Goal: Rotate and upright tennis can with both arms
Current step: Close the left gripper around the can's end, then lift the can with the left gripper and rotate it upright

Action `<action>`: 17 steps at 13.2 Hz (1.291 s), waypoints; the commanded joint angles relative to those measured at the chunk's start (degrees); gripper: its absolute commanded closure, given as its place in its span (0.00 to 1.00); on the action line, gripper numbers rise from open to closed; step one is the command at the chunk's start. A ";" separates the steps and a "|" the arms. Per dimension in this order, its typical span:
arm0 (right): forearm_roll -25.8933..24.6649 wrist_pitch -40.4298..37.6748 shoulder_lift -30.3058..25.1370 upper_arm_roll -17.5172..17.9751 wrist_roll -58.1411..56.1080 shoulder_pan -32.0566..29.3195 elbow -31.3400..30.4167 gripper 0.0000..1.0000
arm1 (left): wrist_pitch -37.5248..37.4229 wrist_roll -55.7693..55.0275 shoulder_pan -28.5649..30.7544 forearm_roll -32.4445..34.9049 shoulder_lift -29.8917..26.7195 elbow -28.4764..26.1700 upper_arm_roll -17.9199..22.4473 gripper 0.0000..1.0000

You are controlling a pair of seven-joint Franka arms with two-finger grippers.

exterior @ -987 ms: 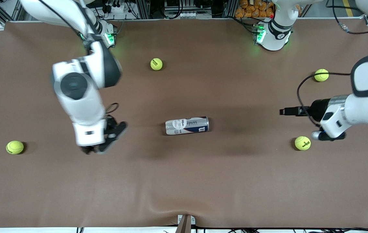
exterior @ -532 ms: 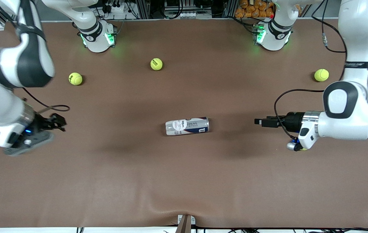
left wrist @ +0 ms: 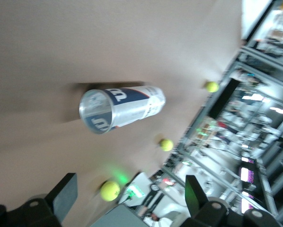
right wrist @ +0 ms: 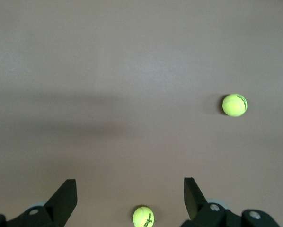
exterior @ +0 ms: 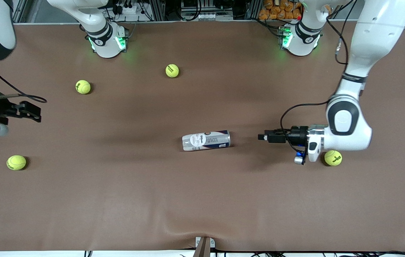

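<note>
Still approach phase: tennis can [exterior: 206, 140] lies on its side mid-table, untouched. My left gripper [exterior: 263, 137] hangs by its base end, jaws wide; right gripper [exterior: 33, 111] over the right arm's end, jaws wide. Next: the left one must close in on the can.

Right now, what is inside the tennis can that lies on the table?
The tennis can lies on its side on the brown table. Through its clear end in the left wrist view, no ball shows inside. The label hides the rest of the tube.
</note>
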 commanded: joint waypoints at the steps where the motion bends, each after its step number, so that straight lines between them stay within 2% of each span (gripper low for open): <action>1: 4.55 -1.56 -3.87 1.06 3.04 -3.56 -2.48 0.00 | 3.47 9.87 -1.02 -7.63 1.65 -3.91 -0.42 0.00; 5: 4.56 -2.27 -8.00 0.98 3.23 -3.75 -5.45 0.00 | 12.07 13.05 -6.73 -17.20 3.94 -3.82 -0.42 0.08; 8: 4.30 -2.09 -9.24 0.98 3.23 -3.75 -6.26 0.00 | 12.36 20.25 -7.62 -23.90 6.66 -3.73 -0.42 0.18; 12: 4.21 -4.90 -8.98 0.71 3.41 -5.06 -4.07 0.00 | 12.36 21.68 -8.32 -24.70 7.37 -3.82 -0.42 0.24; 17: 6.76 -4.91 -8.36 0.71 3.94 -7.26 -3.36 0.00 | 12.27 25.19 -9.38 -26.90 9.83 -3.03 -0.51 0.30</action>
